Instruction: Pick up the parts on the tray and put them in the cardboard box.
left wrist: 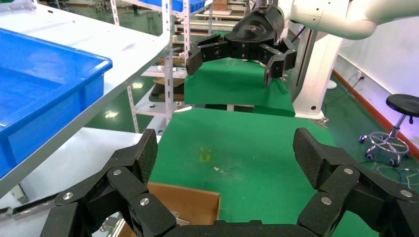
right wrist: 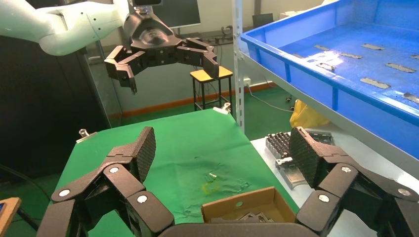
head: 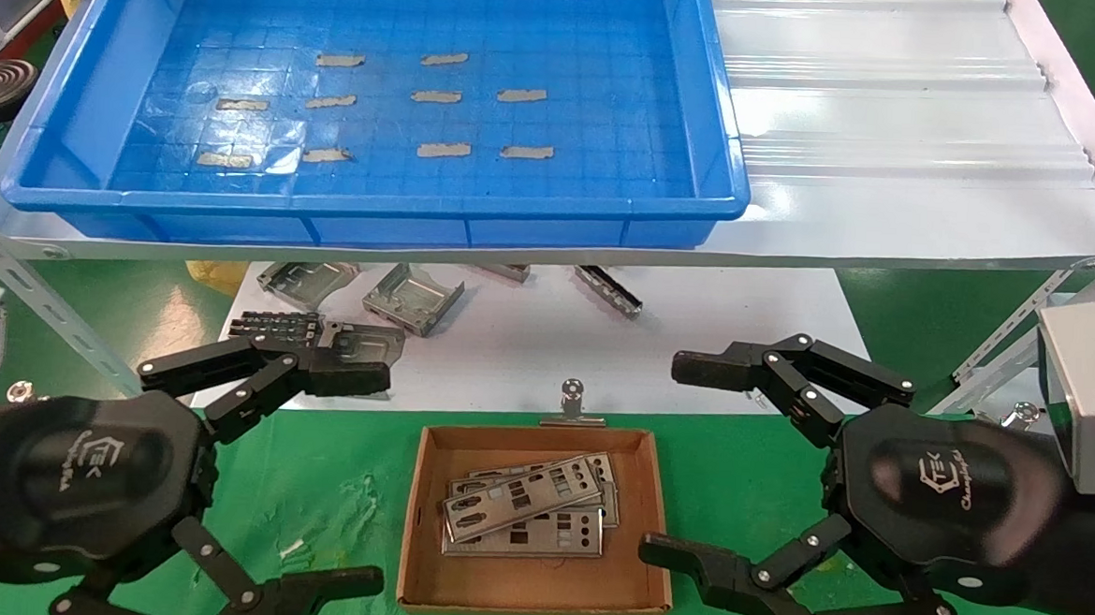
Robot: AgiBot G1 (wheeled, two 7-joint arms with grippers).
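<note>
The blue tray (head: 75, 198) sits on the upper shelf; its floor shows only beige tape strips (head: 443, 149). The parts (head: 522, 517), flat silver punched plates, lie stacked and overlapping inside the cardboard box (head: 419, 526) on the green cloth. My left gripper (head: 374, 481) hovers open to the left of the box, empty. On the box's right, my right gripper (head: 669, 456) is also open and empty. The left wrist view shows my left gripper (left wrist: 225, 153) wide open over the cloth beside a box corner (left wrist: 192, 202). The right wrist view shows my right gripper (right wrist: 222, 148) open above the box (right wrist: 247, 205).
Bulky folded grey brackets (head: 412, 296) and a black finned piece (head: 275, 323) lie on the white sheet under the shelf. A binder clip (head: 572, 403) stands behind the box. A white corrugated sheet (head: 895, 110) lies right of the tray. Slanted shelf struts (head: 42, 304) flank both sides.
</note>
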